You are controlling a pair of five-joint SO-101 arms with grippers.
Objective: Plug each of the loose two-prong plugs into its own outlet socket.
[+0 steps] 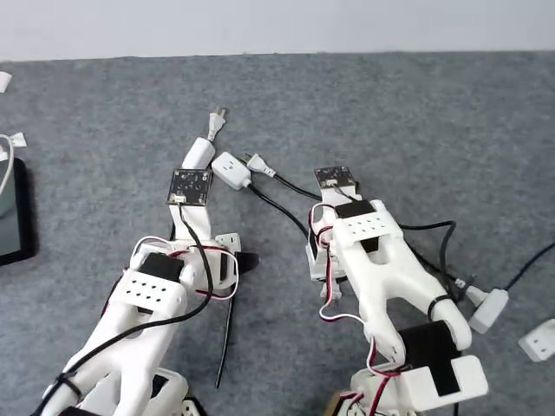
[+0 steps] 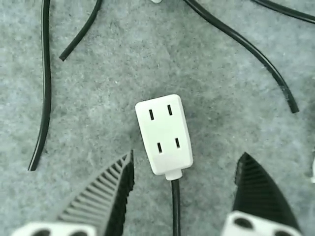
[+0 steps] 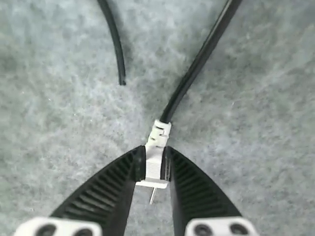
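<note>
A white outlet socket (image 2: 164, 133) with two pairs of slots lies flat on the grey carpet, its black cord running back toward my wrist. My left gripper (image 2: 187, 156) is open, with one finger on each side of the socket's cord end and not touching it. My right gripper (image 3: 155, 148) is shut on a small white two-prong plug (image 3: 153, 164); a prong sticks out toward the camera and the plug's black cord (image 3: 197, 64) trails away. From above, another white socket (image 1: 231, 169) lies with a loose plug (image 1: 257, 162) beside it, and a further plug (image 1: 215, 121) lies beyond.
Black cords (image 1: 277, 204) cross the carpet between the arms, and one loose cord end (image 2: 61, 56) lies near the socket. Two more white sockets (image 1: 486, 308) (image 1: 539, 340) sit at the right edge. A dark flat device (image 1: 13, 212) lies at the left edge.
</note>
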